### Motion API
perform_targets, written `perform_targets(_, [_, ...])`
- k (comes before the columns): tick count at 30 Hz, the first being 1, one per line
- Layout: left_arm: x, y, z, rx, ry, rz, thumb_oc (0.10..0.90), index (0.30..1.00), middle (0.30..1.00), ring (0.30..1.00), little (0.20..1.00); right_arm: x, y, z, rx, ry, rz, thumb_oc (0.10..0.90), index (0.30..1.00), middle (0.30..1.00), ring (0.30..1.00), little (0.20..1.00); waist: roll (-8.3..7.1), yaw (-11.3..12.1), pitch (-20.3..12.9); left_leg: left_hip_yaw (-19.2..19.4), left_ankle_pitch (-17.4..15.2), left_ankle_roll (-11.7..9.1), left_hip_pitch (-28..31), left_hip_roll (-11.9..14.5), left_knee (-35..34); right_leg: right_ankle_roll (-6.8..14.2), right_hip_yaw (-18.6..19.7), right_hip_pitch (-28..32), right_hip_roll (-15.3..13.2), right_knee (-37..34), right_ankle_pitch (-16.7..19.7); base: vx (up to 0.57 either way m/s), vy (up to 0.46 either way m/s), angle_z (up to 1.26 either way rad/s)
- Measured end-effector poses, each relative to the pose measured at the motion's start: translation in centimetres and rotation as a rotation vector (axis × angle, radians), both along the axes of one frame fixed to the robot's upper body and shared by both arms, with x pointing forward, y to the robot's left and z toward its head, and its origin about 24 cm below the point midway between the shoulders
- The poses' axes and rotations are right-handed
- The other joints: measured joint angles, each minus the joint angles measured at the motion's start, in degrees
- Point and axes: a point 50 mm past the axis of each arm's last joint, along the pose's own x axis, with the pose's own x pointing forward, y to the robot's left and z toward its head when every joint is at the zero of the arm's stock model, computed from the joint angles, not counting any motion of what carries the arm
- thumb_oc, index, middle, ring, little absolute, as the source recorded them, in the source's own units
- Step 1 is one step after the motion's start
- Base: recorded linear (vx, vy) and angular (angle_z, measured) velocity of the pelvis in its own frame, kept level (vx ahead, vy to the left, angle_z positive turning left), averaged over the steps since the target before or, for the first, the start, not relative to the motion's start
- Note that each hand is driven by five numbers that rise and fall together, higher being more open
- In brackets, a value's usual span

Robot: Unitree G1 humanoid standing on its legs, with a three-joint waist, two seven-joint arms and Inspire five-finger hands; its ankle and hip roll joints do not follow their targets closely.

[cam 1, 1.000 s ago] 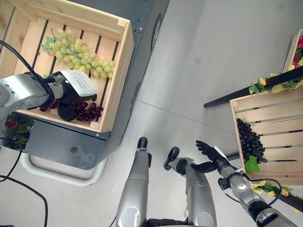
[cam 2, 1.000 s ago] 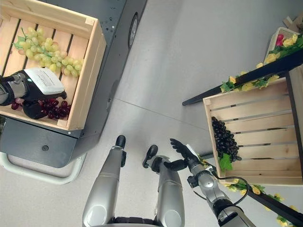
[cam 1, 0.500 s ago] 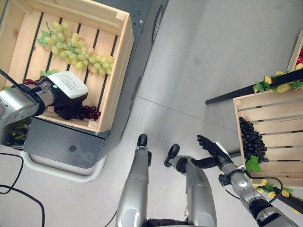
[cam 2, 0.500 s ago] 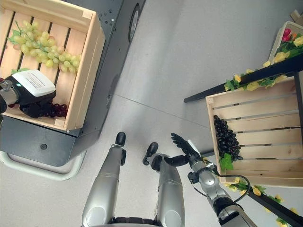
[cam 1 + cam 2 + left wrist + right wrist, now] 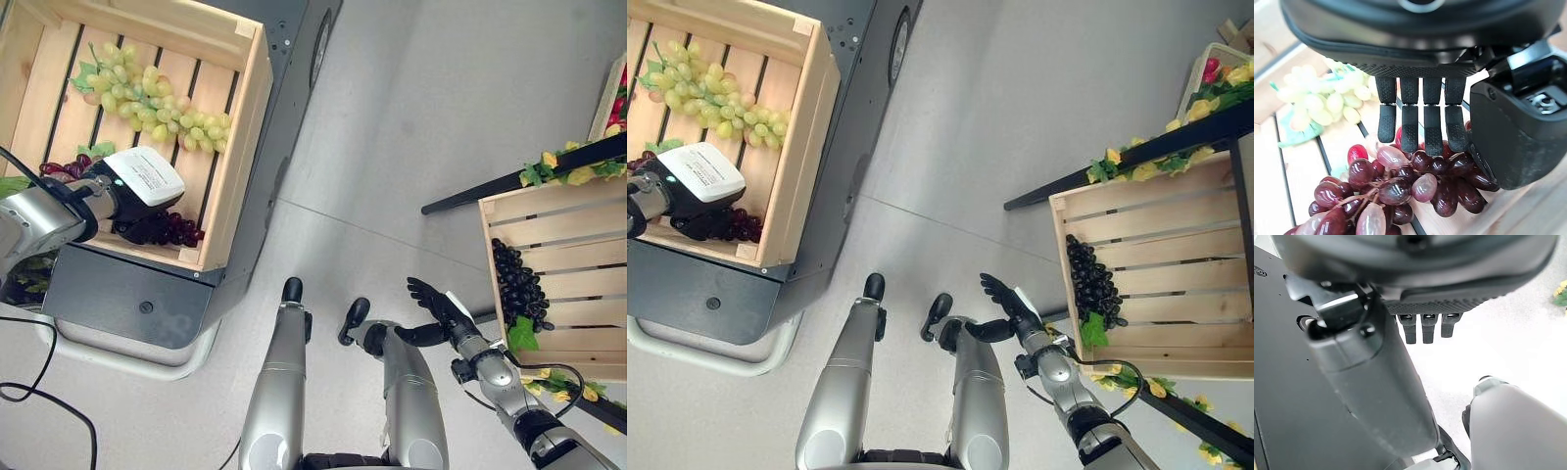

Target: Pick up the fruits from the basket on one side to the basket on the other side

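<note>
Where fingers (image 5: 1424, 129) overlap: red grapes (image 5: 1396, 181), partly hidden.

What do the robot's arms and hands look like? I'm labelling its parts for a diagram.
Both arms are silver-grey, smooth and rounded, with dark joints. The left hand is dark, with a white rectangular printed cover on its back; its fingers are black, segmented and ribbed. The right hand is dark too, with a white strip along its side.
</note>
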Motion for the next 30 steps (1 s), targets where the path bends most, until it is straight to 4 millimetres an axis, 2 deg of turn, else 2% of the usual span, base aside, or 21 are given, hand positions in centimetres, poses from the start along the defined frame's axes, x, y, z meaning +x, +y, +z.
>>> perform_targets(2, [-0.1,0.3,-0.4,-0.032,-0.024,0.008,0.400,0.300,0.300,0.300,0.300,0.0,0.0,0.0,0.000,0.000,-0.001,0.800,0.900,0.900,0.900,0.900,-0.02,0.0,0.0,0.1,0.0,0.0,1.3,0.0,-0.3,0.0,0.0,1.2,0.0,-0.2,0.0,0.00,0.000,0.00])
perform_targets(3, [-0.2,0.5,-0.7,-0.101,-0.058,0.026,0.400,0.300,0.300,0.300,0.300,0.0,0.0,0.0,0.002,0.001,-0.001,0.800,0.900,0.900,0.900,0.900,-0.05,0.1,0.0,0.1,0.0,0.0,2.4,0.0,-0.8,0.0,0.1,2.1,0.0,-0.5,0.0,0.03,-0.047,-0.03])
perform_targets(4, [-0.4,1.0,-1.2,-0.255,-0.123,0.056,0.400,0.300,0.300,0.300,0.300,-0.1,0.1,-0.1,0.012,0.004,-0.007,0.800,0.900,0.900,0.900,0.900,-0.07,0.1,0.0,0.2,0.1,0.0,3.8,0.0,-1.6,0.1,0.2,3.4,0.1,-1.2,0.1,0.02,-0.052,-0.04])
perform_targets(5, [-0.5,1.2,-1.4,-0.323,-0.156,0.072,0.400,0.300,0.300,0.300,0.300,-0.3,0.1,-0.2,0.021,0.007,-0.012,0.800,0.900,0.900,0.900,0.900,-0.11,0.4,0.0,0.1,0.3,0.0,4.5,0.0,-2.0,0.1,0.2,4.0,0.1,-1.4,0.2,0.03,-0.061,-0.03])
perform_targets(7, [-0.9,2.5,-2.3,-0.695,-0.351,0.139,0.400,0.300,0.300,0.300,0.300,-1.1,0.2,-0.7,0.041,0.019,-0.021,0.800,0.900,0.900,0.900,0.900,-0.15,1.2,0.0,0.0,0.4,-0.2,7.8,0.0,-4.0,0.2,0.2,7.0,0.3,-3.2,0.2,0.04,-0.060,0.00])
perform_targets(8, [-1.0,2.9,-2.5,-0.774,-0.402,0.158,0.400,0.300,0.300,0.300,0.300,-1.3,0.2,-0.9,0.043,0.025,-0.021,0.800,0.900,0.900,0.900,0.900,-0.15,1.4,0.0,0.1,0.5,-0.2,8.5,0.0,-4.3,0.2,0.1,7.8,0.4,-3.6,0.2,0.05,-0.061,0.06])
perform_targets(9, [-1.5,3.8,-2.9,-0.862,-0.457,0.191,0.400,0.300,0.300,0.300,0.300,-1.6,0.4,-1.0,0.051,0.027,-0.019,0.800,0.900,0.900,0.900,0.900,-0.20,1.5,-0.1,-0.1,0.5,-0.3,9.2,0.0,-4.7,0.2,0.0,8.6,0.7,-4.0,0.2,0.07,-0.062,0.02])
perform_targets(10, [-2.5,4.9,-3.7,-1.029,-0.572,0.218,0.400,0.300,0.300,0.300,0.300,-1.8,0.9,-1.1,0.067,0.022,-0.029,0.800,0.900,0.900,0.900,0.900,-0.36,1.6,0.0,0.0,0.5,-0.3,10.4,0.1,-5.1,0.3,0.1,9.8,0.8,-4.6,0.3,0.04,-0.034,0.03])
perform_targets(14, [-3.8,6.8,-5.6,-1.295,-0.731,0.323,0.400,0.300,0.300,0.300,0.300,-2.0,2.9,-1.2,0.126,0.008,-0.029,0.800,0.900,0.900,0.900,0.900,-1.00,2.1,0.0,0.1,0.5,-0.3,13.1,0.4,-5.9,0.4,0.1,12.6,1.3,-6.1,0.4,0.02,-0.021,0.03])
perform_targets(16, [-3.8,6.8,-6.0,-1.436,-0.790,0.335,0.400,0.300,0.300,0.300,0.300,-1.7,4.0,-0.9,0.158,-0.007,-0.026,0.800,0.900,0.900,0.900,0.900,-1.49,2.7,0.0,0.2,0.4,-0.2,14.5,0.4,-6.2,0.6,0.3,13.9,1.3,-6.5,0.5,0.00,0.000,0.00])
perform_targets(22, [-3.9,6.9,-6.1,-1.637,-0.879,0.329,0.400,0.300,0.300,0.300,0.300,-1.5,5.1,-0.5,0.186,-0.014,-0.015,0.800,0.900,0.900,0.900,0.900,-2.10,2.5,0.0,0.6,0.4,0.3,17.4,0.5,-7.4,1.2,0.9,16.9,1.6,-8.2,1.2,-0.01,-0.015,-0.05])
perform_targets(27, [-4.0,7.0,-6.0,-1.622,-0.885,0.325,0.400,0.300,0.300,0.300,0.300,-1.4,5.2,-0.6,0.184,-0.003,-0.022,0.800,0.900,0.900,0.900,0.900,-2.20,2.5,0.0,1.8,0.3,0.6,18.4,0.6,-7.9,1.4,2.0,17.3,1.6,-8.5,1.4,0.00,-0.005,-0.09])
perform_targets(28, [-3.9,6.9,-6.0,-1.592,-0.870,0.321,0.427,0.340,0.340,0.340,0.340,-1.4,5.1,-0.6,0.182,0.003,-0.025,0.800,0.900,0.900,0.900,0.900,-2.20,2.2,0.0,1.9,0.3,0.6,18.4,0.6,-7.9,1.4,2.0,17.3,1.6,-8.5,1.4,0.00,0.022,-0.04])
perform_targets(30, [-3.8,6.6,-6.1,-1.531,-0.837,0.317,0.800,0.900,0.900,0.900,0.900,-1.4,5.1,-0.8,0.177,0.015,-0.032,0.800,0.900,0.900,0.900,0.900,-2.18,1.9,0.0,2.1,0.3,0.7,18.4,0.6,-7.9,1.5,2.1,17.3,1.5,-8.5,1.4,0.00,0.000,0.00])
